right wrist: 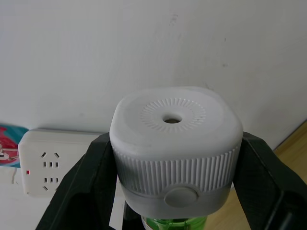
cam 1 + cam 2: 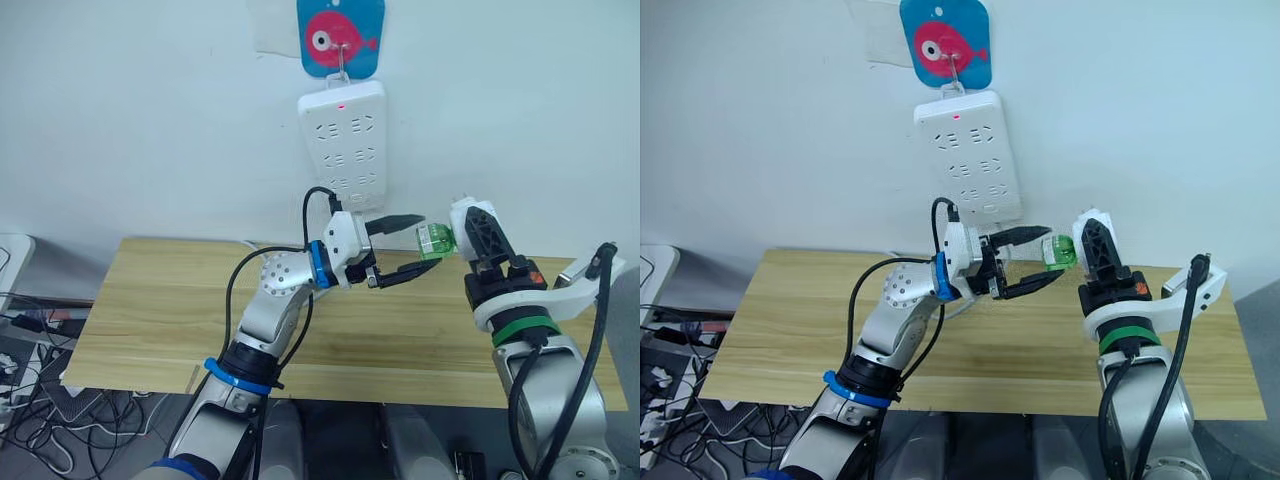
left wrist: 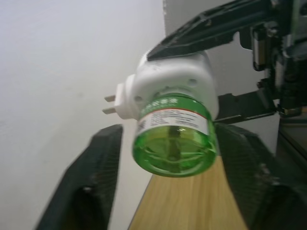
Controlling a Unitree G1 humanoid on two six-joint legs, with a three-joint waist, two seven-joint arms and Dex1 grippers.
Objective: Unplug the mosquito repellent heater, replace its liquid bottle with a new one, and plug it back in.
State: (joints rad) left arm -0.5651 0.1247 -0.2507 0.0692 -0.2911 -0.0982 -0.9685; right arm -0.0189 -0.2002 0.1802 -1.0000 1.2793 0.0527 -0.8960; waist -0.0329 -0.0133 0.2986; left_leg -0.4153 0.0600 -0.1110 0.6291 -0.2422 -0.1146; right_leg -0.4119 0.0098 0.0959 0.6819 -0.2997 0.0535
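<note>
Heater clamped by right fingers, unplugged.

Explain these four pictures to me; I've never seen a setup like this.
This is a two-armed humanoid robot. The two wide pictures come from its head cameras, looking down over a wooden table by a wall. The two close-ups come from cameras on each wrist. The right hand is shut on the white mosquito repellent heater, unplugged, with a green liquid bottle still attached. The left hand is open, its fingers either side of the bottle. A white power strip hangs on the wall.
</note>
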